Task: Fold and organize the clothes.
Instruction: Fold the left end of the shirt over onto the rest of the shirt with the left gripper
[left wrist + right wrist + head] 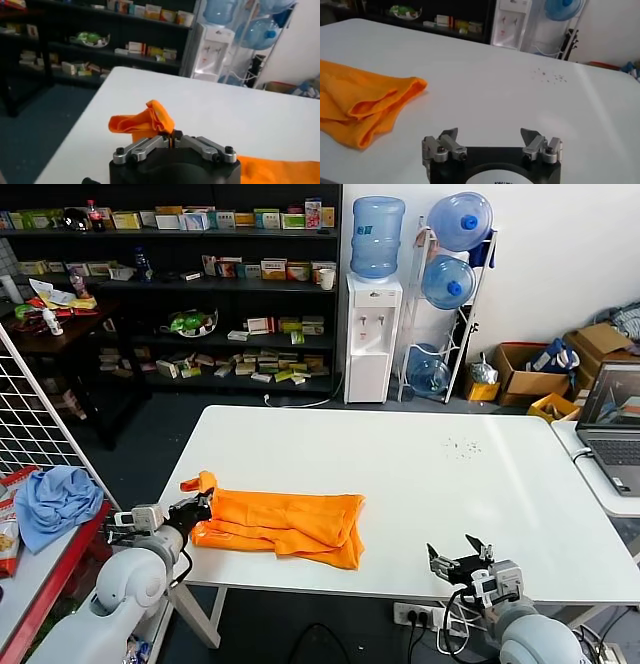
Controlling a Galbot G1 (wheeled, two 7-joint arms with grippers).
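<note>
Head view: orange T-shirt [285, 524], folded into a rumpled strip, lies at the white table [420, 464]'s near-left edge. Left wrist view: left gripper [173, 136] pinches its raised corner. Right wrist view: right gripper [490, 135] wide apart, holding nothing.

The T-shirt [285, 524] lies on the worktop [420, 474] near its front left edge, the left hand [203, 506] at its left end, the right hand [458, 561] well apart at the front right.

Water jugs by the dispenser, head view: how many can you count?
3 clearly: one on top of the white dispenser at, two on the rack beside it, upper and middle. A possible fourth sits low in the rack, partly hidden.
</note>
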